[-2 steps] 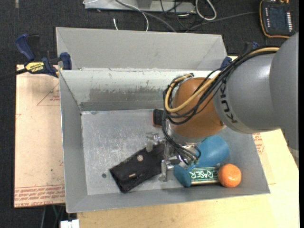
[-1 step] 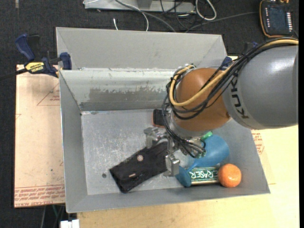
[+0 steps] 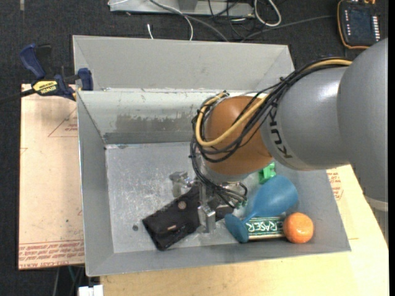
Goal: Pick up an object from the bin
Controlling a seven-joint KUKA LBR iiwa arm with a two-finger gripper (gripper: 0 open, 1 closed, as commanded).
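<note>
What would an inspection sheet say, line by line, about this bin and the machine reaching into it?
Surface: grey metal bin, floor scuffed and scratched.
Job's things: black flat box at the front middle, right beside the gripper; not lifted.
Clutter: blue pear-shaped bulb, green bar with white lettering, orange ball and a green plastic piece, all at the front right.
Grippers: gripper low in the bin at the black flat box's right end.
Cables: yellow and black cables looped round the orange wrist cover.
Surroundings: handheld controller and loose wires on the dark floor behind the bin.
</note>
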